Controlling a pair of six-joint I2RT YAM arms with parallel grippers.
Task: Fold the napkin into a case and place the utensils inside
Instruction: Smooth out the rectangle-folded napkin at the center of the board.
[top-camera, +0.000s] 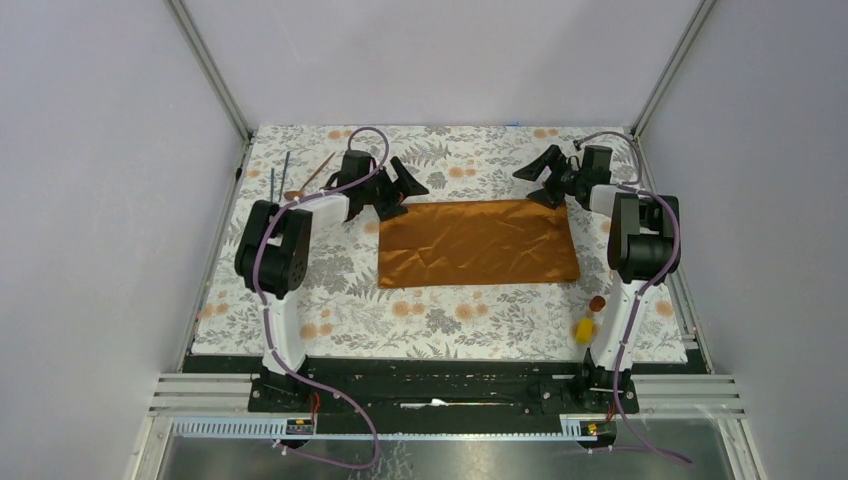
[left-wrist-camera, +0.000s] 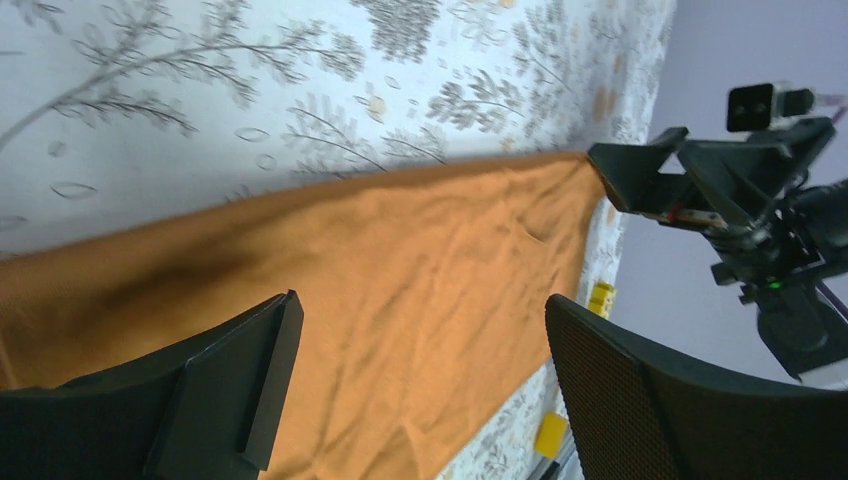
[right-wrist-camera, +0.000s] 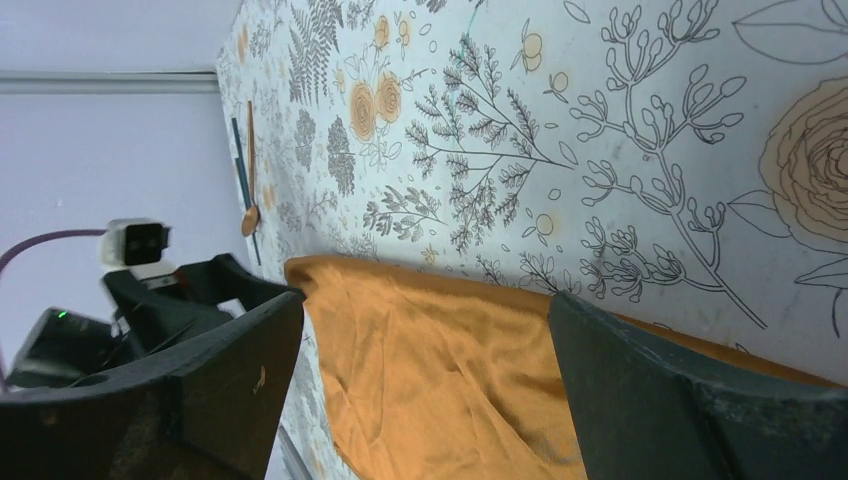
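Note:
The rust-orange napkin (top-camera: 478, 243) lies flat as a wide, creased rectangle in the middle of the floral tablecloth; no case shows in any view. My left gripper (top-camera: 405, 198) hovers open just above its far left corner, nothing between the fingers (left-wrist-camera: 250, 380). My right gripper (top-camera: 535, 188) hovers open above the far right corner, also empty. Both wrist views look down on the napkin (left-wrist-camera: 400, 260) (right-wrist-camera: 430, 370) between wide-apart jaws. The utensils lie at the far left: a copper-brown spoon (top-camera: 310, 178) (right-wrist-camera: 250, 205) and two thin dark rods (top-camera: 278, 175).
A yellow block (top-camera: 583, 327) and a small brown piece (top-camera: 597, 303) sit by the right arm's base. The yellow blocks (left-wrist-camera: 600, 297) also show past the napkin's edge in the left wrist view. Grey walls and metal frame posts enclose the floral tablecloth (top-camera: 450, 315).

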